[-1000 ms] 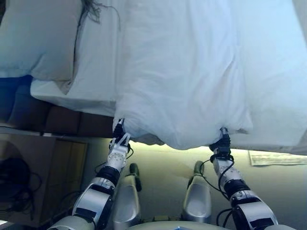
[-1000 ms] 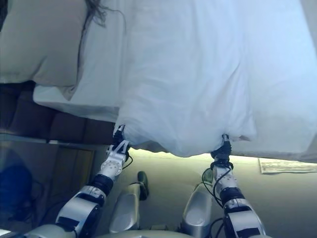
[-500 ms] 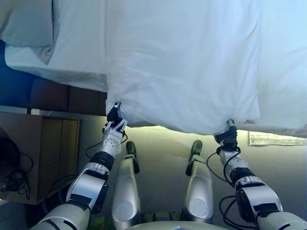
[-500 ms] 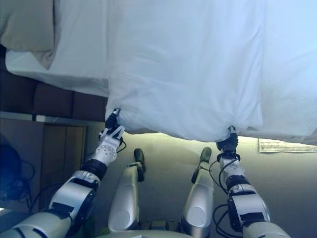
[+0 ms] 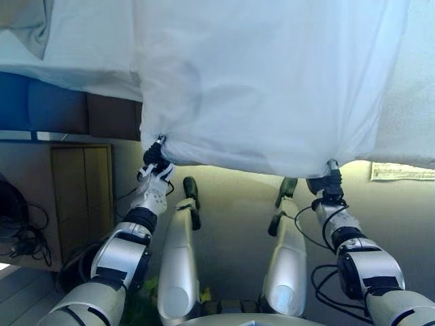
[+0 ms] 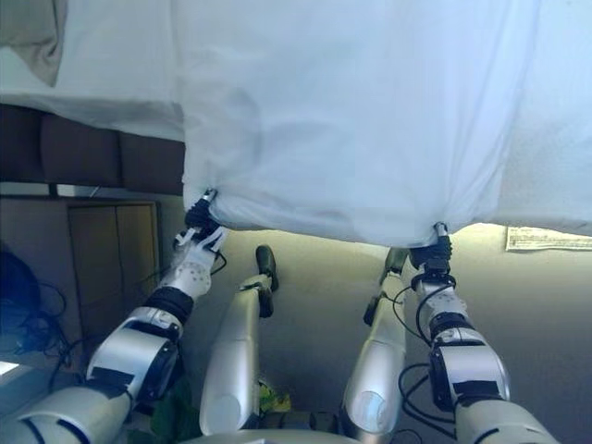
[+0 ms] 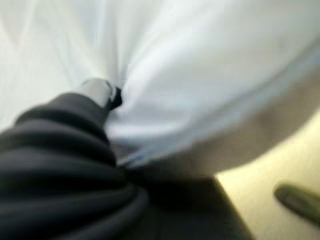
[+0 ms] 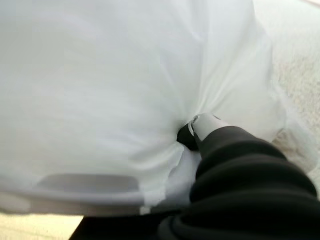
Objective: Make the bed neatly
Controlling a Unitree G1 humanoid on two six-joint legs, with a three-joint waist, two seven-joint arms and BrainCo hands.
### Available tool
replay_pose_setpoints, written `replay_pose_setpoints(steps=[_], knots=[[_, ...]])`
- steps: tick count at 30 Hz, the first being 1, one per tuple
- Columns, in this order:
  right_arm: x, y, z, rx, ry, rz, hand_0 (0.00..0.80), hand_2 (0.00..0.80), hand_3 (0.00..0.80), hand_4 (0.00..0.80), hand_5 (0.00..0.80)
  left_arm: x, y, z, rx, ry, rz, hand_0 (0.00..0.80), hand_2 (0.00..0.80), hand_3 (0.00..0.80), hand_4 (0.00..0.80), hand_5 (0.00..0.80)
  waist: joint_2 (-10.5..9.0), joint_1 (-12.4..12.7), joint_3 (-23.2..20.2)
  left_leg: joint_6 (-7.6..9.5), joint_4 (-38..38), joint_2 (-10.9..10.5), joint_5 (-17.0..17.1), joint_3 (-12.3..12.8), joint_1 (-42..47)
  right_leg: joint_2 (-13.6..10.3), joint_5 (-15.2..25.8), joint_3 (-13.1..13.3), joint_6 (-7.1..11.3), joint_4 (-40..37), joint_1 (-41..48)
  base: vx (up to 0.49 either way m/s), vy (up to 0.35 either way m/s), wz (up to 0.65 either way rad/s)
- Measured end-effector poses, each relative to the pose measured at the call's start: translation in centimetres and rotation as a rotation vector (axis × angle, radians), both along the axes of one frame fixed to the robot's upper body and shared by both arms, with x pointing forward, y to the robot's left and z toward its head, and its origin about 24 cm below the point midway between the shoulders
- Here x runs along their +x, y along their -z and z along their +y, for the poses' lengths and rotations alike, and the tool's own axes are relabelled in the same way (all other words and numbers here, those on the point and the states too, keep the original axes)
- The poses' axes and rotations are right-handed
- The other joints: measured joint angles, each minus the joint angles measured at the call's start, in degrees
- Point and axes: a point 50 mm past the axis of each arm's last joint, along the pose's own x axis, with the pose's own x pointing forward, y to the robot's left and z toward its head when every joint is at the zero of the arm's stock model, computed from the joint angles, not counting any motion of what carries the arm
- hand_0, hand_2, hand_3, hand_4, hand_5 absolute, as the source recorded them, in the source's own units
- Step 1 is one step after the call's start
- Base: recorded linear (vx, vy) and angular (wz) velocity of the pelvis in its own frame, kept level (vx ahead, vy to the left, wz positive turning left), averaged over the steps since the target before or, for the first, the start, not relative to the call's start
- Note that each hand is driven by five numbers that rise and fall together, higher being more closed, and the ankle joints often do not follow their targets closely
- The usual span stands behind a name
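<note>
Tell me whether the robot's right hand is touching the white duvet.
Touching. In the right wrist view the right hand is buried in the white duvet, with the cloth puckering around its fingers; the head views show the duvet's lower edge gathered at that hand.

Both arms reach toward 12 o'clock, the left hand (image 5: 153, 178) and right hand (image 5: 329, 185) each apparently pinching the white duvet's (image 5: 272, 81) near edge.
</note>
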Motion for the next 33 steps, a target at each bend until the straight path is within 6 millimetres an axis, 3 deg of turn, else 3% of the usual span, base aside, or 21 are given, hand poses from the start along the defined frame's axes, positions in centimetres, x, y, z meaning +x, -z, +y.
replay_pose_setpoints(steps=[2,9,17,18,19,22,23,25,29,33], knots=[[0.1,-0.5,-0.7,-0.038,-0.008,0.009,0.8,0.8,0.8,0.8,0.8,0.0,0.2,0.0,0.046,0.015,0.025,0.8,0.8,0.8,0.8,0.8,0.29,0.0,0.1,0.14,-0.2,-0.1,-0.1,1.0,-0.3,-0.4,0.0,0.5,0.08,0.1,-1.2,0.006,0.127,-0.12],[0.2,-1.7,-2.3,-0.09,0.004,0.0,0.8,0.8,0.8,0.8,0.8,0.2,0.1,-0.5,0.227,0.047,0.049,0.8,0.8,0.8,0.8,0.8,1.22,0.1,0.1,-0.25,-0.1,0.0,-0.5,1.1,-3.0,-0.3,0.0,1.4,0.07,1.5,-5.6,0.0,0.037,-0.07],[0.5,-2.3,-2.4,-0.069,0.002,-0.027,0.8,0.8,0.8,0.8,0.8,0.7,-1.0,-0.6,0.264,0.016,0.032,0.8,0.8,0.8,0.8,0.8,1.08,0.0,0.0,-0.52,1.3,0.9,-0.7,0.2,-7.2,0.7,-0.8,1.2,-0.36,3.7,-9.9,-0.011,-0.072,-0.01],[0.5,-2.2,-2.3,-0.05,0.001,-0.03,0.433,0.433,0.433,0.433,0.433,0.7,-0.9,-0.6,0.264,0.017,0.034,0.8,0.8,0.8,0.8,0.8,0.99,0.0,0.0,-0.53,1.3,1.0,-0.7,0.1,-7.4,0.7,-1.0,1.2,-0.24,4.3,-10.2,0.007,-0.088,0.04],[0.4,-2.0,-2.3,-0.028,0.004,-0.018,0.0,0.0,0.0,0.0,0.0,0.7,-0.9,-0.6,0.262,0.021,0.037,0.8,0.8,0.8,0.8,0.8,0.89,0.0,0.0,-0.55,1.4,1.1,-0.7,-0.1,-7.5,0.7,-1.3,1.1,-0.41,4.6,-10.4,0.013,-0.067,0.03],[-0.8,-0.6,-2.9,0.03,0.041,0.039,0.0,0.0,0.0,0.0,0.0,0.6,-0.7,-0.4,0.258,0.058,0.046,0.8,0.8,0.8,0.8,0.8,0.45,-0.1,0.0,-0.6,1.5,1.3,-0.8,-0.6,-7.9,1.1,-1.4,0.8,-0.55,4.9,-10.4,0.006,-0.014,0.01],[-1.2,-0.1,-3.1,0.043,0.05,0.057,0.0,0.0,0.0,0.0,0.0,0.6,-0.6,-0.2,0.251,0.07,0.046,0.562,0.562,0.562,0.562,0.562,0.22,-0.3,-0.1,-0.64,1.5,1.4,-0.8,-0.6,-7.9,1.1,-1.4,0.8,-0.55,4.9,-10.4,0.017,0.03,0.0],[-2.1,0.8,-3.7,0.084,0.092,0.096,0.0,0.0,0.0,0.0,0.0,0.2,0.0,0.6,0.174,0.077,0.052,0.0,0.0,0.0,0.0,0.0,-0.05,-1.1,0.0,-0.73,1.6,1.3,-0.9,-0.6,-7.9,1.0,-1.4,0.8,-0.56,4.9,-10.4,0.0,0.0,0.0],[-7.5,5.2,-6.2,0.155,0.261,0.283,0.0,0.0,0.0,0.0,0.0,-1.7,2.6,2.2,0.058,0.061,0.071,0.0,0.0,0.0,0.0,0.0,-0.1,-1.3,0.0,-0.73,1.4,1.2,-0.9,-0.6,-8.0,1.0,-1.7,0.8,-0.72,5.0,-10.7,-0.009,-0.029,0.0],[-12.1,8.6,-6.5,0.167,0.323,0.43,0.0,0.0,0.0,0.0,0.0,-4.5,6.3,2.9,0.023,0.02,0.177,0.0,0.0,0.0,0.0,0.0,-0.1,-1.6,0.0,-0.86,1.2,1.6,-0.8,-0.9,-9.2,1.3,-1.9,0.5,-0.76,5.0,-11.6,-0.006,-0.107,-0.01]])
